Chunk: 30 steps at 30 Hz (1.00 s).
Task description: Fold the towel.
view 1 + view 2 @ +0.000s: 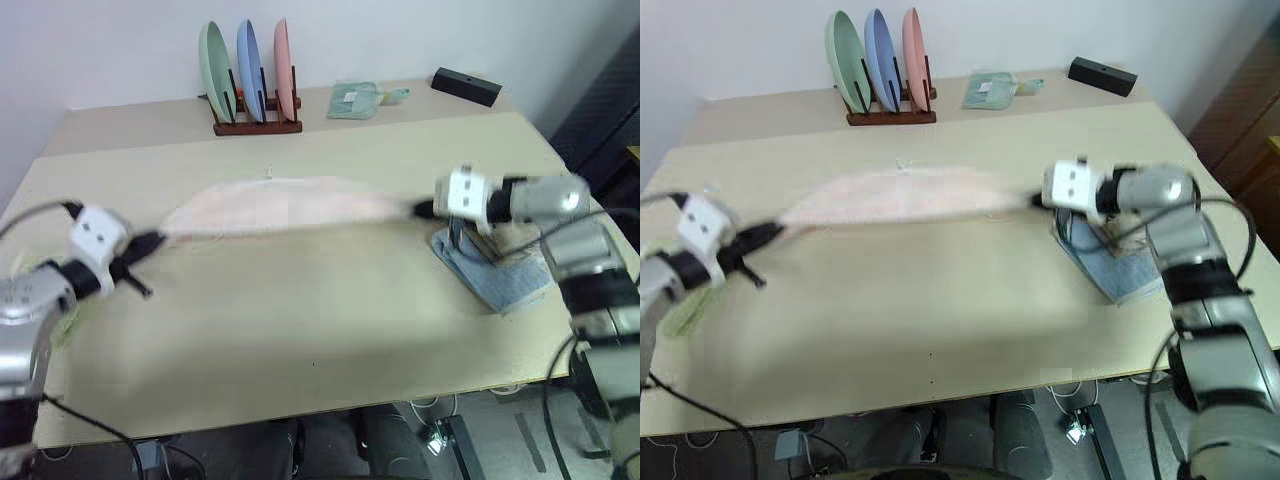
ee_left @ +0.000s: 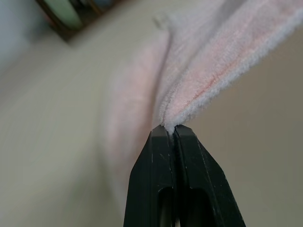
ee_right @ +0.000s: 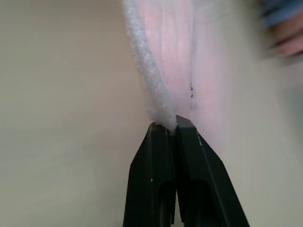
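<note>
Pale bench (image 1: 300,330), and the towel (image 1: 280,208) stretches blurred across its middle, far edge hard to trace. Left gripper (image 2: 170,130) and right gripper (image 3: 171,124), arms spread wide, each clamp a towel end.

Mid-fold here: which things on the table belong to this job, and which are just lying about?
In the job:
pink towel
left gripper
right gripper

Lying about:
plate rack
folded blue towel
green cloth
black box

Bright even light, motion blur throughout
</note>
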Each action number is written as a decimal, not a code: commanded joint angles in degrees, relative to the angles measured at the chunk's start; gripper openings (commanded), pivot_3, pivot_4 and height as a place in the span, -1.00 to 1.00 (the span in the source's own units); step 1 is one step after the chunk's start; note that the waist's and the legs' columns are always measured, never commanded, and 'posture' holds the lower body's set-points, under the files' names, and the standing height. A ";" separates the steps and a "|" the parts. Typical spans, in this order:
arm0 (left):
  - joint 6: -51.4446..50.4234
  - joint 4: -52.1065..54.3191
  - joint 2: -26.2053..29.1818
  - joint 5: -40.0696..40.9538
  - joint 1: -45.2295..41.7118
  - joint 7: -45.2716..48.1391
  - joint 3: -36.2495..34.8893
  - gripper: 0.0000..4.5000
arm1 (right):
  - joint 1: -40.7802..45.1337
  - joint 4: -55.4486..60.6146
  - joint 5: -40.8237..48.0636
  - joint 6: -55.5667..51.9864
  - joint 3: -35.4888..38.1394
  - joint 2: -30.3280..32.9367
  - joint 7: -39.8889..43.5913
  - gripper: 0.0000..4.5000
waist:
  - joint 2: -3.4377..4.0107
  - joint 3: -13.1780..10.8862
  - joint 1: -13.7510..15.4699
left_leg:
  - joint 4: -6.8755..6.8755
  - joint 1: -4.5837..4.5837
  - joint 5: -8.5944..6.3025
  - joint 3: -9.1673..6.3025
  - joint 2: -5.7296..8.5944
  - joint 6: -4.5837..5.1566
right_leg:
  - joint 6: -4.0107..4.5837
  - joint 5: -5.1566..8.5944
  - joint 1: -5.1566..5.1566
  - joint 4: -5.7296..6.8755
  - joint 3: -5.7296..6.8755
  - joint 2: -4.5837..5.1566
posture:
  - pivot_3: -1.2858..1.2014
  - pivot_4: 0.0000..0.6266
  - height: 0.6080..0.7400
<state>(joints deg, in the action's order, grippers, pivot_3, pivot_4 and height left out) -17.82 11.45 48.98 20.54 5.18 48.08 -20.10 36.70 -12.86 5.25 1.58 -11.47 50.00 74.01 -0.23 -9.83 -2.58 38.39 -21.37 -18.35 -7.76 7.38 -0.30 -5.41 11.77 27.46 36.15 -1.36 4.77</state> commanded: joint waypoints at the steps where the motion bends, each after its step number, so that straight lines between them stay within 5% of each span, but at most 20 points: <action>1: -5.74 12.09 2.38 5.06 12.39 6.63 -6.05 -1.00 | -8.51 16.19 7.52 -11.20 3.52 8.33 7.23 -0.97 | 0.01 0.01 0.46 | -0.03 0.05 -0.01 0.01 -0.02 0.02 | 0.00 0.00 -0.06 -0.04 -0.05 0.01 | 0.03 -0.52 0.96; 6: -10.86 18.83 2.71 7.57 21.95 9.02 -9.36 -1.00 | -17.43 23.72 12.41 -18.20 8.31 14.20 8.65 -0.97 | 0.03 -0.06 2.12 | 0.01 0.92 -0.22 0.10 -0.18 0.35 | 0.12 -0.07 -1.01 -0.25 0.01 -0.07 | 0.03 -0.52 0.96; 10: -12.18 20.04 2.44 8.22 21.77 8.66 -9.42 -1.00 | -18.77 24.83 12.87 -19.13 9.56 14.18 7.45 -0.97 | 0.06 -0.09 2.46 | -0.12 1.85 -0.33 0.19 -0.56 0.49 | 0.26 0.06 -2.41 -0.94 0.47 -0.13 | 0.03 -0.52 0.96; 17: -9.12 10.65 1.88 3.69 8.06 3.51 -4.28 -1.00 | -8.88 15.96 8.07 -15.78 6.43 7.08 2.04 -0.97 | 0.07 -0.09 3.13 | -0.17 1.88 -0.34 0.27 -0.56 0.47 | 0.13 -0.07 -2.36 -0.97 0.47 -0.12 | 0.03 -0.52 0.96; 30: 0.96 -14.96 -1.52 -7.22 -15.84 -0.20 10.16 -1.00 | 10.03 -18.45 -6.30 2.55 -1.88 -7.43 -4.68 -0.97 | 0.05 -0.08 2.95 | -0.25 1.64 -0.19 0.33 -0.55 0.07 | 0.09 -0.12 -1.96 -0.92 0.45 -0.15 | 0.03 -0.52 0.96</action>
<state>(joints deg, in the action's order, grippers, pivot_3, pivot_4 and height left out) -18.57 -2.28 47.56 14.21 -9.68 48.28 -9.97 45.01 -29.72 -0.41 2.09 -13.78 43.02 70.06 -0.18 -9.91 0.37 38.13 -19.75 -18.54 -7.43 6.83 -0.24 -5.32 11.64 25.51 35.22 -0.91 4.62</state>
